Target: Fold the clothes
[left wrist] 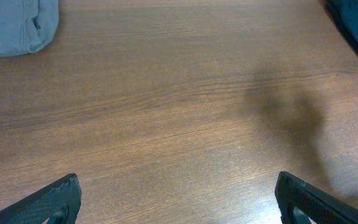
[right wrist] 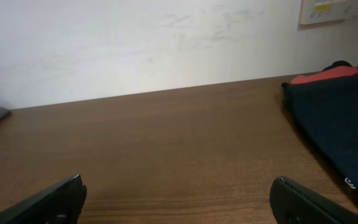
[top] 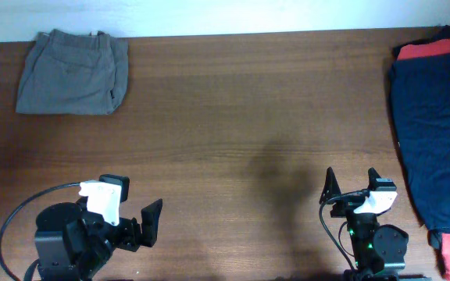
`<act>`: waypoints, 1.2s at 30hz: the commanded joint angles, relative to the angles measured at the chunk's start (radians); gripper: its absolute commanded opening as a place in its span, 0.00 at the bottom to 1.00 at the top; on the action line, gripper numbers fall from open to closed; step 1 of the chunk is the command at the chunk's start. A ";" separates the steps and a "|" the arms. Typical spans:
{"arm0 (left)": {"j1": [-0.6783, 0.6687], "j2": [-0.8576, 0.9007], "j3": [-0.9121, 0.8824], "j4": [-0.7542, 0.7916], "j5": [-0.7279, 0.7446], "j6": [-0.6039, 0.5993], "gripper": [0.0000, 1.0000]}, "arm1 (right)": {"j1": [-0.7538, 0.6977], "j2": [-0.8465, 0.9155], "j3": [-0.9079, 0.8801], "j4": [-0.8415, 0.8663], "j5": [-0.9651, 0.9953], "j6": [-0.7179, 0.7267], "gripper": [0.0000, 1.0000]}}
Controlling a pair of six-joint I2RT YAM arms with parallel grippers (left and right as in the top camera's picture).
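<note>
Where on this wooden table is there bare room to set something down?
The middle of the brown wooden table is bare, from the folded grey-olive cotton shorts at the far left corner to the dark navy garment along the right edge. The right edge is crowded: a red garment shows at the navy one's far end.

Grey-olive shorts (top: 73, 72), dark navy garment (top: 436, 133), red garment (top: 426, 50), brown wood-grain table (top: 241, 125).
</note>
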 commanded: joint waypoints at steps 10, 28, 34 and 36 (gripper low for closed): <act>-0.019 -0.005 -0.160 0.238 -0.015 -0.036 0.99 | 0.009 -0.010 -0.006 -0.004 0.005 0.000 0.99; -0.118 -0.285 -0.695 0.844 -0.175 -0.017 1.00 | 0.009 -0.010 -0.006 -0.004 0.005 0.000 0.99; -0.052 -0.400 -0.757 0.846 -0.190 -0.018 0.99 | 0.009 -0.010 -0.006 -0.004 0.005 0.000 0.99; -0.034 -0.435 -0.772 0.848 -0.188 -0.018 0.99 | 0.009 -0.010 -0.006 -0.004 0.005 0.000 0.99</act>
